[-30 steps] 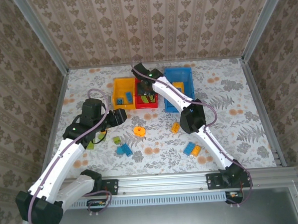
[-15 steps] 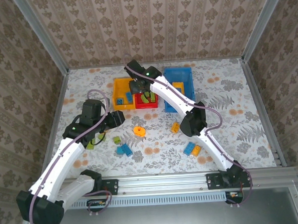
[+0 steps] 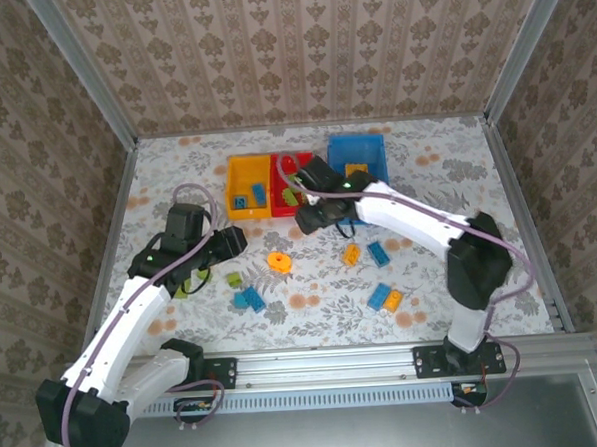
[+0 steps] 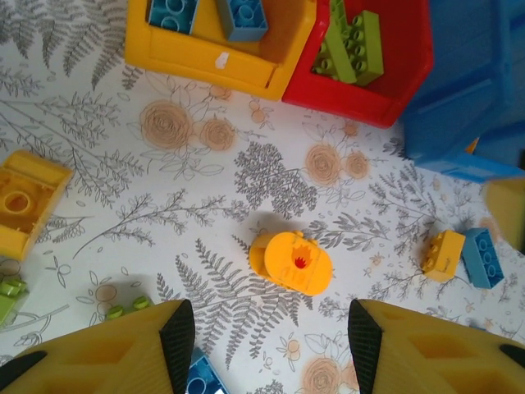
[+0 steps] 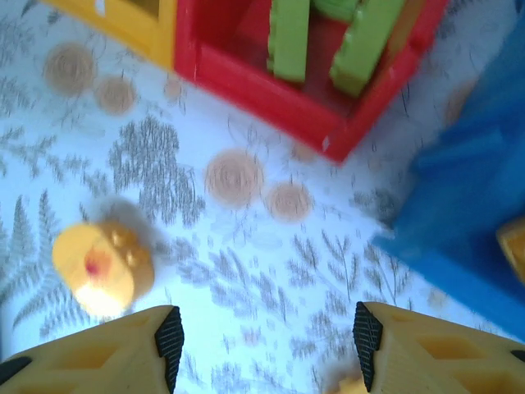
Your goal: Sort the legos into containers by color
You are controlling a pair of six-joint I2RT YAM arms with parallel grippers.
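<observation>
Three containers stand at the back: a yellow bin (image 3: 249, 191) holding blue bricks (image 4: 242, 16), a red bin (image 3: 290, 206) holding green bricks (image 4: 353, 49), and a blue bin (image 3: 360, 160). Loose legos lie in front: an orange round piece (image 3: 278, 262), an orange brick (image 3: 351, 254) beside a blue brick (image 3: 378, 252), and a blue and orange pair (image 3: 387, 299). My left gripper (image 3: 234, 239) is open and empty, just short of the round piece (image 4: 289, 261). Just in front of the red bin (image 5: 279, 90), my right gripper (image 3: 313, 220) hangs open and empty.
More bricks lie near the left arm: a green one (image 3: 234, 280), a blue one (image 3: 247, 299), a green one (image 3: 182, 288) and a yellow one (image 4: 25, 209). Metal frame posts and patterned walls close in the table on three sides.
The right arm has drawn back from over the red bin to the table just in front of it, its elbow swinging right. Its jaws have widened a little. The left arm has hardly moved.
</observation>
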